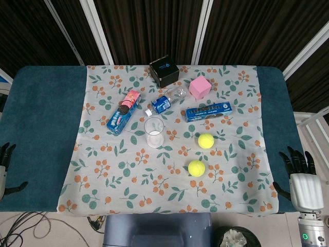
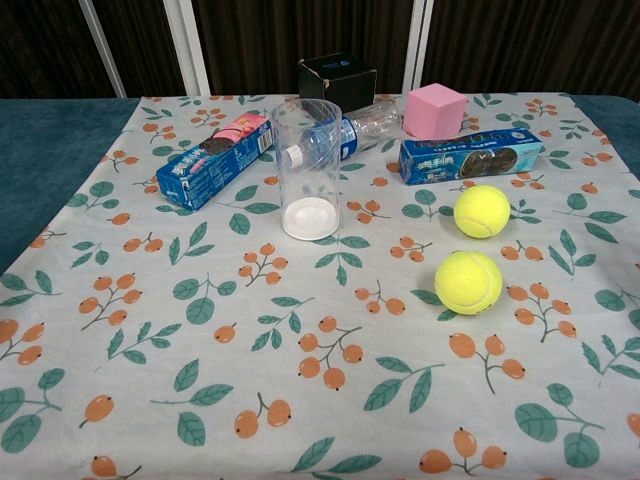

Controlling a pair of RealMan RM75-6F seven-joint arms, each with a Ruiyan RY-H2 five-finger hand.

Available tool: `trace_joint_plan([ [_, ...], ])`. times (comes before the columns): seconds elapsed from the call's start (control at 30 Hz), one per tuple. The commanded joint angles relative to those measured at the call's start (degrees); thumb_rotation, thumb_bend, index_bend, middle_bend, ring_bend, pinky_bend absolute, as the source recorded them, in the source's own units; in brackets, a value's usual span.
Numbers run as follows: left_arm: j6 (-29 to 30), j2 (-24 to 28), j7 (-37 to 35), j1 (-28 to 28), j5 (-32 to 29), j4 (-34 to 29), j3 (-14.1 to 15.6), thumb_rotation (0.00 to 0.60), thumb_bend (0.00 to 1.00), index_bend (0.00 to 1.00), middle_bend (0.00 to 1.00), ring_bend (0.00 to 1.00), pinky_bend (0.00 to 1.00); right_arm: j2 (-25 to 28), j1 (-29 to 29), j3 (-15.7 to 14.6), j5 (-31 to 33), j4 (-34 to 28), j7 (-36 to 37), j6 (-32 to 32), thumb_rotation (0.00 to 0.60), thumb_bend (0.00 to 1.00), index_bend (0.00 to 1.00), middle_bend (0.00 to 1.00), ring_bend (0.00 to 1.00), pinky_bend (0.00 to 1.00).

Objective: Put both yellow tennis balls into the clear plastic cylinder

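While the right hand [image 1: 303, 177] rests with fingers spread and holding nothing at the table's [image 1: 41, 128] near right edge, the left hand [image 1: 5, 167] sits at the left edge, its state unclear. Both tennis balls [image 1: 206, 141] [image 1: 196, 168] lie on the floral cloth [image 2: 200, 350], right of the upright clear cylinder [image 2: 307, 168].

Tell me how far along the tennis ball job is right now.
Nothing is done yet. The clear plastic cylinder stands upright and holds no ball. Both balls lie on the cloth to its right: the farther tennis ball and the nearer tennis ball. Nothing is in hand: the left hand and right hand sit open at the table's edges. Both placements remain.
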Motion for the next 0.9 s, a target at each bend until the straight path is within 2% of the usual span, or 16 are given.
trace_joint_plan([
  [0.03,0.37,-0.03,0.11,0.19,0.48,-0.15,0.25,0.6,0.0,0.0,0.0,0.0,0.0,0.0,0.02,0.03,-0.19,0.03,0.18,0.14,0.6,0.24,0.2,0.09,0.12,0.0],
  [0.6,0.57,-0.14,0.79,0.29,0.03,-0.25,0.14,0.6,0.0,0.0,0.0,0.0,0.0,0.19,0.21,-0.23,0.14,-0.2,2.41,-0.91,0.6,0.24,0.2,0.09,0.12,0.0],
  [0.77,0.48,-0.12,0.87,0.28,0.13,-0.28,0.23,0.6,0.0,0.0,0.0,0.0,0.0,0.54,0.03,-0.35,0.48,-1.1,3.18,-1.09,0.6,0.24,0.2,0.07,0.06,0.0],
  [0.9,0.69,-0.04,0.43,0.36,-0.51,-0.14,-0.2,0.6,0.0,0.0,0.0,0.0,0.0,3.12,-0.41,-1.68,-0.2,-6.84,10.66,-2.17,0.6,0.24,0.18,0.07,0.05,0.0],
])
